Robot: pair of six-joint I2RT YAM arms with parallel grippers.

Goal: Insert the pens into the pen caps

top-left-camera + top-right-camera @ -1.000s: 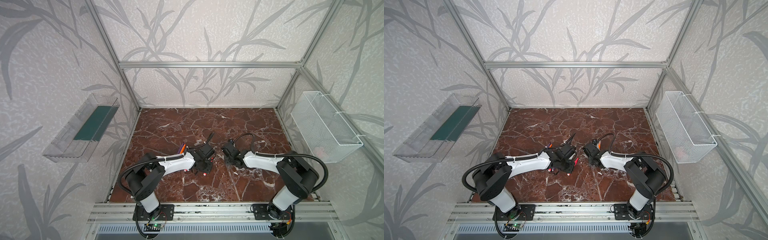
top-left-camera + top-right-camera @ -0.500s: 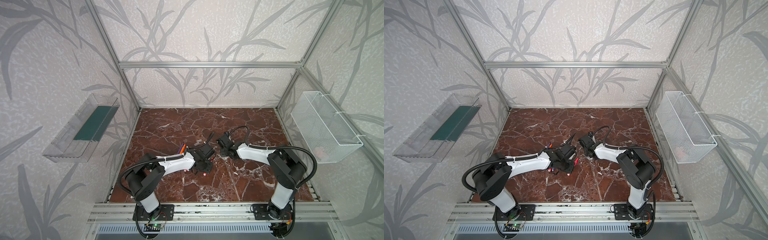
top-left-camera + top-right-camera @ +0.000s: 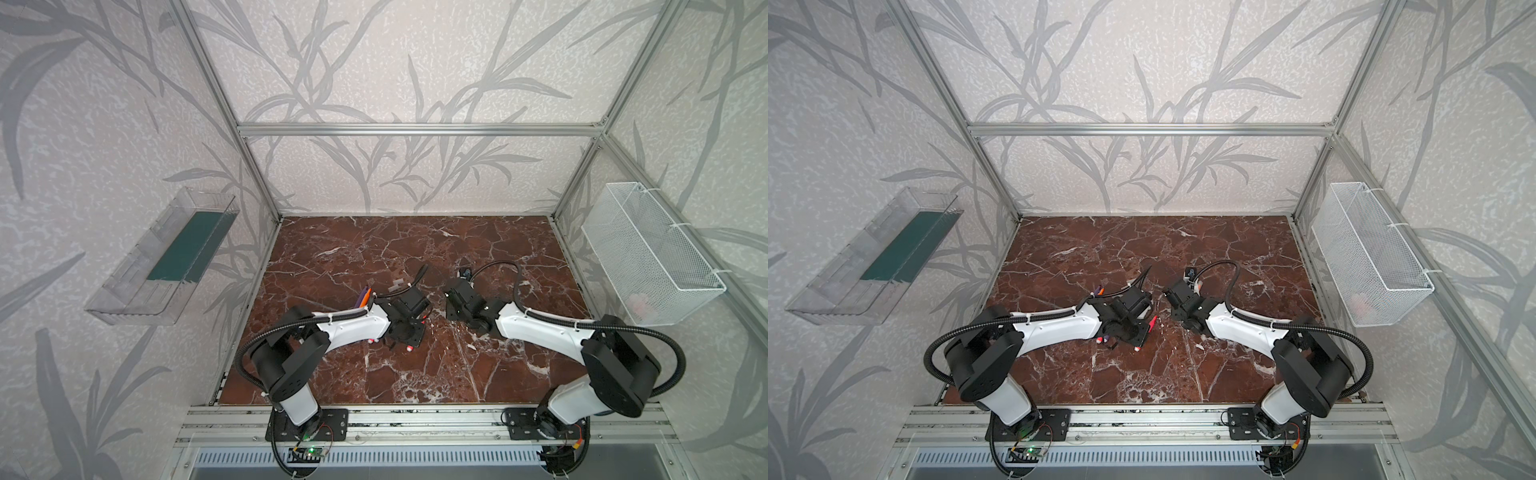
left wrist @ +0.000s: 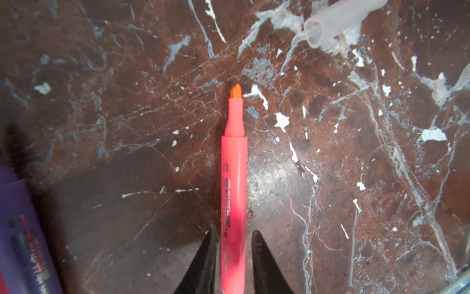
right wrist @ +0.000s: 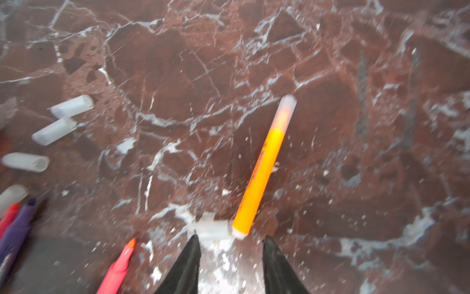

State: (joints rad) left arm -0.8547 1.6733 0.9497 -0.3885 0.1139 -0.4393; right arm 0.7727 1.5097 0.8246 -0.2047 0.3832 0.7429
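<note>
Grip: left gripper (image 4: 233,231) clamped on pink-red pen (image 4: 233,178), rear barrel. Pen looks light, stiff, slick; may pivot. The right gripper (image 5: 230,236) jaws apart, empty. Loose pen cap (image 5: 208,227) beside fingertip looks tiny, rolls; pinch mid-body.

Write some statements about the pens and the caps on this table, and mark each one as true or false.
1. The left jaws hold a pink-red pen whose tip is bare. True.
2. The orange pen has no cap on it. False: a cap covers its tip.
3. The right jaws grip the orange pen. False: they stand open, and the pen lies on the marble table ahead of them.
4. At least three loose caps lie on the marble table, apart from the orange pen. True.
</note>
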